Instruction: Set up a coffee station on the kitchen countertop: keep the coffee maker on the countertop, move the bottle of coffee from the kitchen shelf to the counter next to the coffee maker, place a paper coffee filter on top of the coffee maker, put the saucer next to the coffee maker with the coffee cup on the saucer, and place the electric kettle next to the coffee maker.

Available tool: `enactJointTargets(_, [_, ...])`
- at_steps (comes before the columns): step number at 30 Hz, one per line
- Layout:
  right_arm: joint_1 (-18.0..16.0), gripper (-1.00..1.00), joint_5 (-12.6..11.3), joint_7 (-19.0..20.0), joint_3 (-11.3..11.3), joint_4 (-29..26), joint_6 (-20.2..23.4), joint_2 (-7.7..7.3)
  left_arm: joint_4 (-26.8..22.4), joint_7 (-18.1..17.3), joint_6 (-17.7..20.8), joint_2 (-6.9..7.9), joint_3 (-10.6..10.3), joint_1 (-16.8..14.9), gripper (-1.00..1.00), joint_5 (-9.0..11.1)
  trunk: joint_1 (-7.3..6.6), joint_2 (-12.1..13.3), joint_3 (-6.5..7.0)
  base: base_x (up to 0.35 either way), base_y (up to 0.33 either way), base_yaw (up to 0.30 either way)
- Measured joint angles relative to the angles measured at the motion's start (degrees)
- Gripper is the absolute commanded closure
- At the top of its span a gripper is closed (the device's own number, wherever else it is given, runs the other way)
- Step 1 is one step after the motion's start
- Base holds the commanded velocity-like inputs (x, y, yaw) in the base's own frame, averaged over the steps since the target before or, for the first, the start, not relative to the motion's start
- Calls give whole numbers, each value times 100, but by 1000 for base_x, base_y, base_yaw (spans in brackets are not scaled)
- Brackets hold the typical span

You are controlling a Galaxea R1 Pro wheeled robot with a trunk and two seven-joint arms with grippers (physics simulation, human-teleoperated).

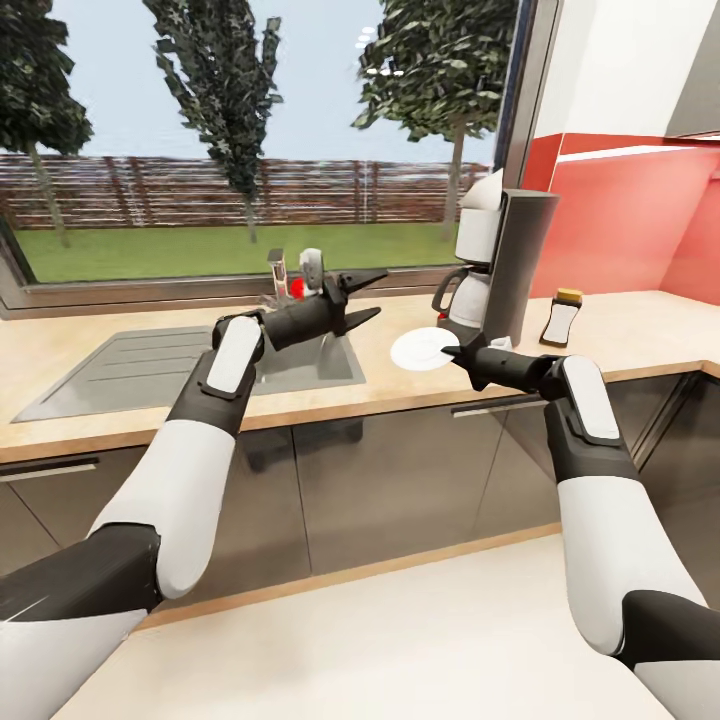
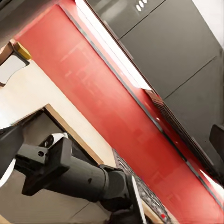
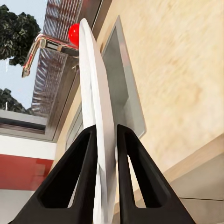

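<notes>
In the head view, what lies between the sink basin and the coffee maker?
The saucer, gripped at its edge by the right gripper, over bare countertop beside the coffee maker.

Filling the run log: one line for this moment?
right end effector: shut on saucer | left end effector: open | saucer beside coffee maker

The right tool (image 1: 452, 352) gripped the saucer (image 1: 418, 350) by its rim above the countertop (image 1: 640, 335), the coffee maker (image 1: 500, 265) just beyond it; the left tool (image 1: 365, 297) hung spread over the sink (image 1: 150, 365).
</notes>
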Motion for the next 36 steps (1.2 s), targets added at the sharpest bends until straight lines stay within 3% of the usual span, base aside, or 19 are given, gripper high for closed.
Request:
enactJointTargets(4, [2,100,2,-2,0,0,0,0,-40,-718,-1,-5,-453,164,-100,-34,0,0,0,0,0,0])
enactJointTargets(6, [0,100,7,-4,-1,0,0,0,-55,-1115,-6,-6,-835,305,-100,-43,0,0,-1,0,0,0])
enactJointTargets(8, [3,100,13,-4,-1,2,0,0,-62,-1378,-10,-6,-1043,415,-100,-40,0,0,0,0,0,0])
enactJointTargets(11, [0,100,16,-2,-1,6,-1,0,-124,-1830,-25,-6,-1291,678,-100,-49,0,0,-1,0,0,0])
enactJointTargets(15, [-1,100,20,-5,-1,5,0,0,-367,-2064,-32,1,-1399,1088,-100,-46,0,0,-1,0,0,0])
enactJointTargets(17, [0,100,24,-5,-1,7,0,0,-561,-2122,-35,84,-1426,1344,-100,-47,0,0,-1,0,0,0])
enactJointTargets(20, [3,100,26,-4,0,8,-1,0,-1051,-2188,-32,404,-1460,1895,-100,-47,0,0,-1,0,0,0])
enactJointTargets(24, [4,100,28,-2,0,9,0,0,-1711,-2359,-34,975,-1477,2880,-100,-50,0,0,-1,0,0,0])
enactJointTargets(25, [2,100,22,-3,-1,3,-2,-3,-2010,-2756,-29,1341,-1470,3370,-100,-41,-1,-1,-1,0,0,0])
enactJointTargets(29, [5,100,36,-2,-1,1,2,-82,-2161,-3207,-69,1802,-1467,4202,-100,-77,0,0,-1,0,0,0])
enactJointTargets(30, [5,100,33,-3,-1,1,1,-98,-2164,-3241,-72,1841,-1466,4338,-100,-72,0,0,-1,0,0,0])
enactJointTargets(32, [5,100,39,-8,0,2,2,-150,-1974,-3331,-256,2083,-1464,5121,-100,-115,0,0,-2,0,0,0])
enactJointTargets(34, [21,100,43,-9,1,6,5,-211,-1700,-3348,-529,2352,-1462,5459,-100,-117,0,0,-1,0,0,0])
enactJointTargets(35, [59,100,36,-10,4,17,12,-279,-1250,-3363,-937,2539,-1459,5763,-100,-127,0,-1,-2,0,0,0])
enactJointTargets(36, [81,100,12,-10,5,26,11,-319,-408,-3388,-1383,2644,-1455,6049,-100,-137,0,0,-2,0,0,0])
